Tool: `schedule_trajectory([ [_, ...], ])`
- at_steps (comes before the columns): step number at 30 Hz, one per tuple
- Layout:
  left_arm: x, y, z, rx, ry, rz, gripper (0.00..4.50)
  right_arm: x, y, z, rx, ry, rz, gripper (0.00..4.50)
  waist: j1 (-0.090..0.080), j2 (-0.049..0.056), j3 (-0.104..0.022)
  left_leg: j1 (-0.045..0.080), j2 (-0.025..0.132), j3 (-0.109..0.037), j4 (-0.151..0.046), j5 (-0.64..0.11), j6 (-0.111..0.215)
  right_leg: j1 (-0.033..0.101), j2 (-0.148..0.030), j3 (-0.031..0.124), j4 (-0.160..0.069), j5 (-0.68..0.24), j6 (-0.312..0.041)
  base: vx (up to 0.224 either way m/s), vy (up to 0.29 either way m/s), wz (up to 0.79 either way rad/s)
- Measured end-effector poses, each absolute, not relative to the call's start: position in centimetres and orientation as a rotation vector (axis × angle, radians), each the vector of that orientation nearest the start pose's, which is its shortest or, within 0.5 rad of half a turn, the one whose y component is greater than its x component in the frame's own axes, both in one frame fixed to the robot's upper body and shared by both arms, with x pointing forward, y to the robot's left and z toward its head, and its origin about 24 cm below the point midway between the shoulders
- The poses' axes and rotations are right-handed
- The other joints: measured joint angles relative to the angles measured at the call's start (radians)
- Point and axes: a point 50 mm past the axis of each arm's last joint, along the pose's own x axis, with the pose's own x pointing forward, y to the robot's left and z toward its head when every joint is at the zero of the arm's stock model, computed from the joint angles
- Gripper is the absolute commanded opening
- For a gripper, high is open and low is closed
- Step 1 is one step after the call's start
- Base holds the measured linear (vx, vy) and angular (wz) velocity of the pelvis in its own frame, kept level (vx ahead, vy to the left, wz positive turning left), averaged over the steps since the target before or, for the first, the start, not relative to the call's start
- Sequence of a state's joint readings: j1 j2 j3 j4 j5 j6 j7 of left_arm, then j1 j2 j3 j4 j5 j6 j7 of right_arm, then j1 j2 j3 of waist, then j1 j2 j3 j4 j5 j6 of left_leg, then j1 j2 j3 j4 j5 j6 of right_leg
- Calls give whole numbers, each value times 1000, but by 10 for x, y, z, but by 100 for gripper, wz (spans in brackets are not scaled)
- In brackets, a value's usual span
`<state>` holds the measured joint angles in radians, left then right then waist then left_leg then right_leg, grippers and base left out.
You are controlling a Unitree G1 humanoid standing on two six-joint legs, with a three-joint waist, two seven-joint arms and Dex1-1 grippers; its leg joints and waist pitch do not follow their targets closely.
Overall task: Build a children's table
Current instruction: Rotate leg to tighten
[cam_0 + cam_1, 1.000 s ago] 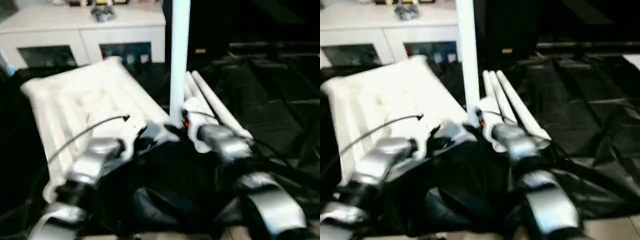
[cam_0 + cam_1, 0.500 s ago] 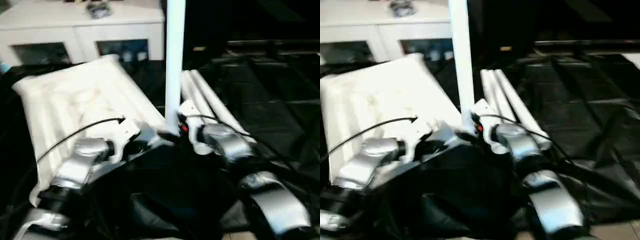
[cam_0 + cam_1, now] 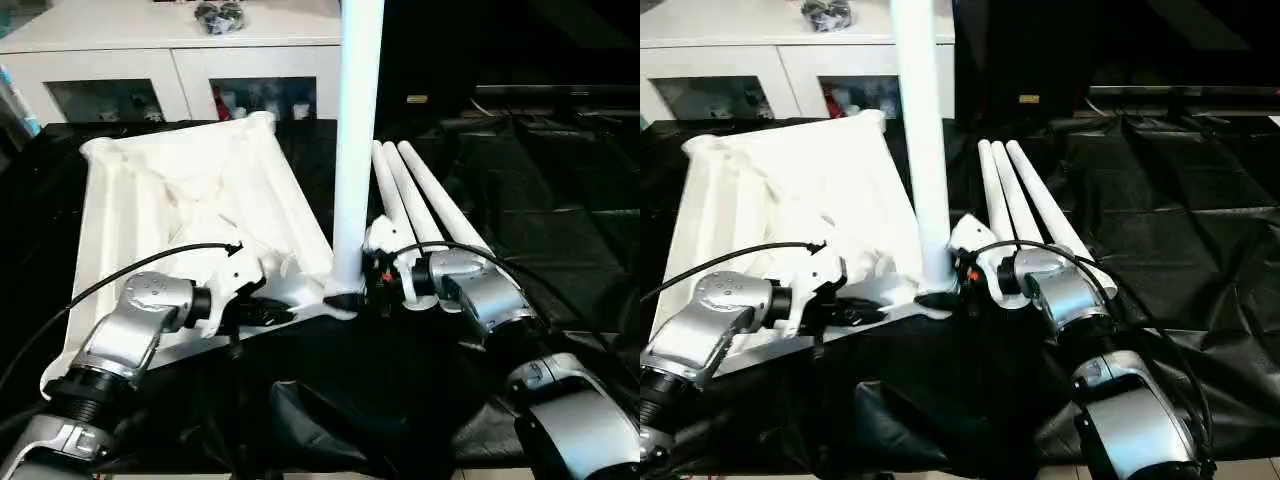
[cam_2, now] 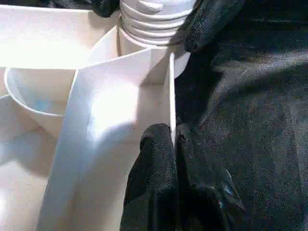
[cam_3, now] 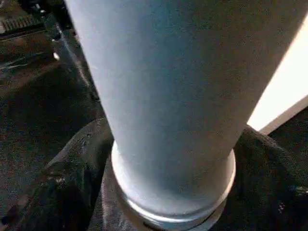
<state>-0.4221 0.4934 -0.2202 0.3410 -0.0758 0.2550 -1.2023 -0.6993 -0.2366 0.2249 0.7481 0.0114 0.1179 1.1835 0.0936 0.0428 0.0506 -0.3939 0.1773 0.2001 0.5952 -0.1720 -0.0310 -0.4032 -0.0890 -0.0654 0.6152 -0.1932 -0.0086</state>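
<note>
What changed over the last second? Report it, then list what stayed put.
Little among the parts changed; the head camera shifted, so the whole scene slid. The upright leg stays standing in the near corner socket of the tabletop, with the right gripper around its base and the left gripper shut on a rib of the top. The three spare legs lie unmoved on the black cloth.

Glossy white plastic on the upturned table top [image 3: 180,200], ribs smooth; the upright leg [image 3: 358,130] smooth, faint sheen; crinkled shiny black sheeting over the counter [image 3: 560,200]; forearms [image 3: 135,330] brushed silver metal.
</note>
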Motion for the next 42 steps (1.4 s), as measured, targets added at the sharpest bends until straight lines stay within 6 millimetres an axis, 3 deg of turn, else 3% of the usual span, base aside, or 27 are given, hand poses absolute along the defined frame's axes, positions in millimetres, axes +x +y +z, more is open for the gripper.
schedule_trajectory([
  [5,292,166,52,299,483,-1239,0,331,-99,55,-231,403,1320,313,0,0,0,0,0,0,0,0,0,0,0,0,0,0,0,0,0,0],
  [10,297,160,47,253,474,-1141,0,337,-94,47,-196,378,1160,283,-7,0,0,4,0,0,0,0,0,2,0,0,1,0,0,0,0,0],
  [14,307,141,42,171,485,-953,0,353,-76,41,-78,377,828,274,-35,-1,-1,11,-1,0,-1,0,-1,5,-1,1,2,0,0,0,0,0],
  [18,314,118,43,154,471,-846,0,361,-75,41,-77,382,656,274,-34,0,-1,11,-3,0,-2,0,-1,6,-2,1,1,-3,5,0,0,0],
  [20,315,115,42,160,467,-833,0,362,-75,41,-80,380,637,330,-31,0,-1,11,-3,0,-2,0,-1,7,-2,1,0,-3,5,0,0,0],
  [26,317,116,43,173,460,-789,0,361,-71,39,-90,372,630,387,-35,-3,-1,10,-3,0,-2,0,-1,6,-2,1,0,-3,6,0,0,0],
  [31,320,110,45,186,452,-770,0,363,-73,41,-78,352,602,387,-33,-4,-1,8,-3,0,-2,0,-1,5,-2,1,-1,-2,6,0,0,0],
  [38,338,105,50,198,444,-637,0,361,-88,58,-84,279,643,387,-32,-7,1,4,-3,0,-2,0,0,3,-2,1,-3,3,2,0,0,0],
  [42,348,100,53,190,440,-569,0,355,-86,56,-107,274,659,387,-32,-7,1,0,-2,-1,-2,0,0,0,-2,0,-4,2,4,0,0,0],
])
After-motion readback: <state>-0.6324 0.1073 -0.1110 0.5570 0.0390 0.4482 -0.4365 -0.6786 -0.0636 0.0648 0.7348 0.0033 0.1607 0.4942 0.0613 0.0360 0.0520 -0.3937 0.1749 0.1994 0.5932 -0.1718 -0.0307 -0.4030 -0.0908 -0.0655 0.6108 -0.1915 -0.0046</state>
